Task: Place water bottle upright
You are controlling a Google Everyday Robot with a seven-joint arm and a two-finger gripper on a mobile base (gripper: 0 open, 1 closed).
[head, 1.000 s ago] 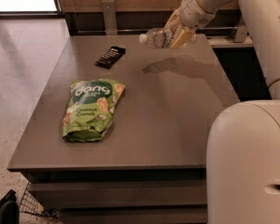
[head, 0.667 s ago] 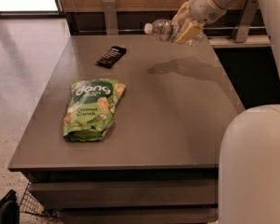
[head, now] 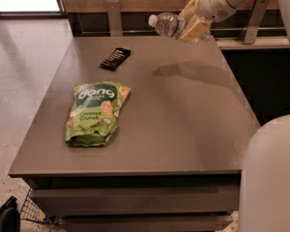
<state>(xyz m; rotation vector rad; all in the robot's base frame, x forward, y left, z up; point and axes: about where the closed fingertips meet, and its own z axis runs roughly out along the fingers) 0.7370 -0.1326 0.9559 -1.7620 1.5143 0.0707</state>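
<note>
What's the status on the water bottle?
Gripper shut on water bottle, airborne over far right of table. Bottle sideways, cap left, not yet upright. Snack bag and dark bar well left.

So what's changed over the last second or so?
The gripper, shut on the water bottle, has carried it higher above the far side of the table. The bottle is still sideways, cap pointing left in the view. The green snack bag and the black wrapped bar lie where they were.
</note>
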